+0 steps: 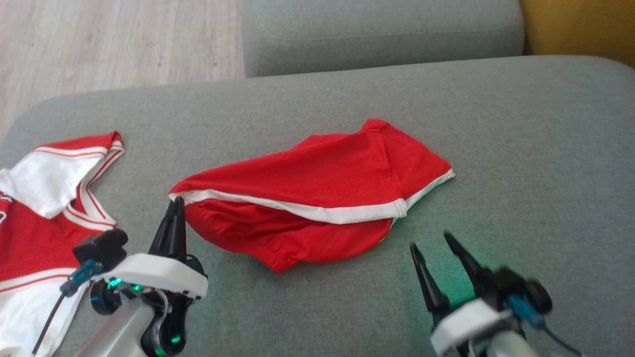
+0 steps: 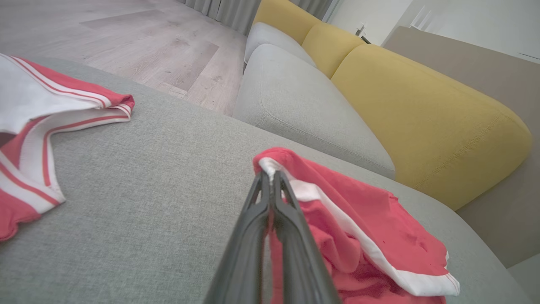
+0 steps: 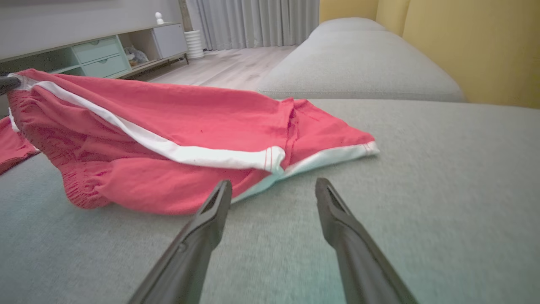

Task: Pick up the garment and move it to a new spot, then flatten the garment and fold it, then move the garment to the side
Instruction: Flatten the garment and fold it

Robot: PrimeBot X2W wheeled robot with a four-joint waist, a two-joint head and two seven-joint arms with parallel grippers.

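The garment [image 1: 317,193], red shorts with white trim, lies crumpled in the middle of a grey sofa seat [image 1: 521,148]. My left gripper [image 1: 176,201] is shut on its left corner, at the white band, and holds that corner slightly raised. In the left wrist view the closed fingers pinch the white edge [image 2: 270,177] of the garment [image 2: 371,236]. My right gripper [image 1: 430,240] is open just in front of the garment's right end. The right wrist view has the spread gripper [image 3: 274,188] short of the garment [image 3: 168,122], holding nothing.
A red and white jersey [image 1: 39,208] lies at the seat's left edge. Another grey cushion [image 1: 377,34] sits beyond the seat, with a yellow backrest [image 2: 422,109] to the right. Wooden floor [image 1: 99,39] lies past the far left edge.
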